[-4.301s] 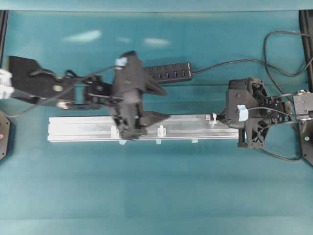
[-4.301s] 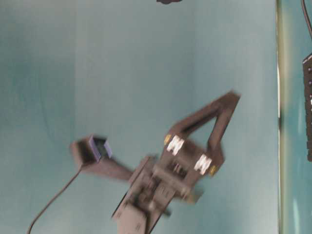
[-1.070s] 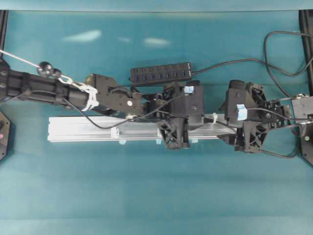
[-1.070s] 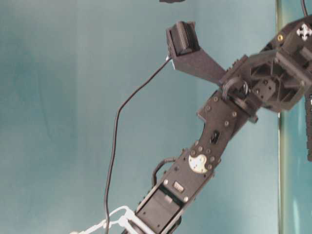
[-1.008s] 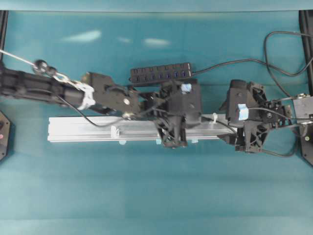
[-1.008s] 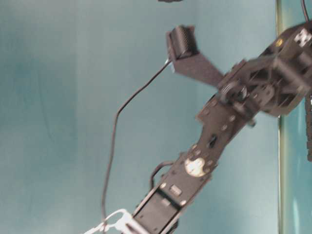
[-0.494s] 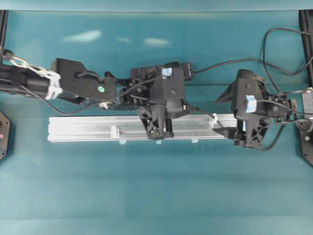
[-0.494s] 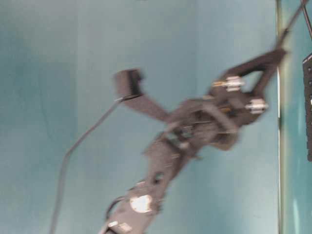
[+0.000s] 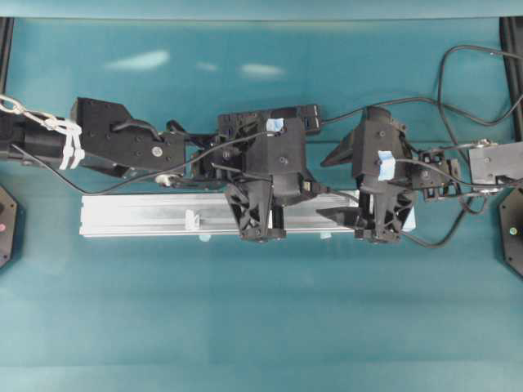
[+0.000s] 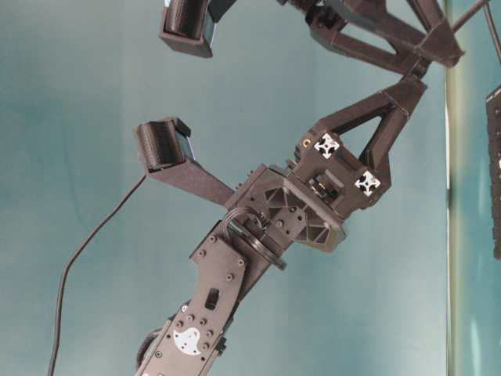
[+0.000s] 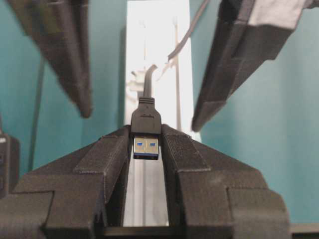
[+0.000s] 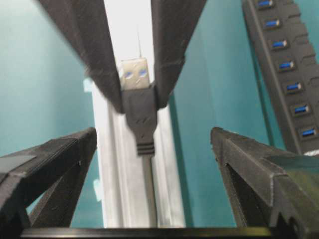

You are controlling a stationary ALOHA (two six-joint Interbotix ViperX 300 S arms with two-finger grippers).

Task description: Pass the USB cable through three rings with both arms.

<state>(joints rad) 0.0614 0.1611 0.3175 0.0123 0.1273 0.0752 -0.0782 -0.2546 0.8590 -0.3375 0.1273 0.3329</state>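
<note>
Teal table (image 9: 261, 327) under everything, with a long silver rail (image 9: 139, 216) lying lengthwise across its middle, parallel to the far edge. Above the rail's midsection, the left arm (image 9: 122, 147) reaching in from the left edge; opposite it, the right arm (image 9: 458, 171) coming in from the right edge, both wrists bunched close together over the rail's right half.

Black multi-port hub (image 12: 286, 74) flat on the table just beyond the rail toward the far edge, largely covered by the left wrist in the overhead view, its own lead curling off toward the far right corner.

Left gripper (image 11: 146, 149) pinching the plug of the USB cable (image 11: 146, 117) between its two fingers, metal tip with blue insert facing back toward the wrist camera, black cord running away over the bright rail. Right gripper (image 12: 149, 149) spread wide, one finger on either side of that plug and well clear of it, touching nothing; plug sitting in the gap, hanging directly above the rail.

Of the three rings, only one white ring (image 9: 192, 219) plainly in view, standing on the rail's left part, well apart from both grippers; the others hidden under the wrists. Pale blue tab (image 9: 325, 235) peeking out at the rail's near edge between the two wrists.
</note>
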